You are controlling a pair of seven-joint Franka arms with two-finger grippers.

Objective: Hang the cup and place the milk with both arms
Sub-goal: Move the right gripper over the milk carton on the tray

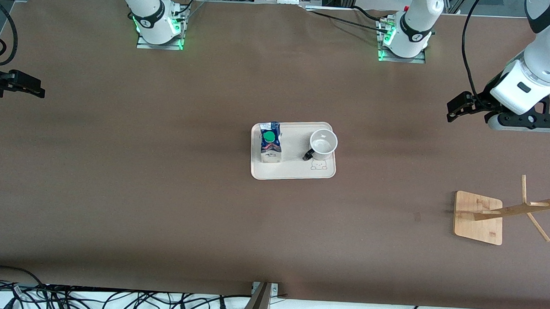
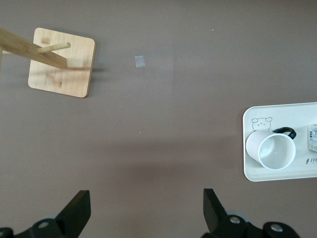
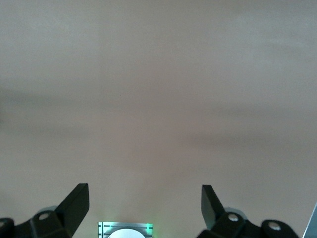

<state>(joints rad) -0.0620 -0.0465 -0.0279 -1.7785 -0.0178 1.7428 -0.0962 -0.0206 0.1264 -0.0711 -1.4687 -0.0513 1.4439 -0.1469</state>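
Front view shows me the cup (image 1: 324,144) upright on the cream tray (image 1: 292,173) mid-table, handle turned toward the milk (image 1: 271,143), which stands on the same tray toward the right arm's end, green cap up. I judge the cup stiff, light and smooth-glazed, likely to slip under a shallow pinch; I'd take it by the rim wall away from the handle, keeping the handle free for a peg. The carton looks light and a bit crushable, so I'd pinch its flat sides below the gable, gently.

Wooden rack (image 1: 478,217) sits well apart from the tray, toward the left arm's end and nearer the front camera.

Left gripper (image 1: 459,108) hangs over bare table toward that end, fingers spread wide and empty, as its wrist view (image 2: 143,208) confirms. Right gripper (image 1: 28,84) hovers at the right arm's end, also spread with nothing between its fingers (image 3: 74,203).
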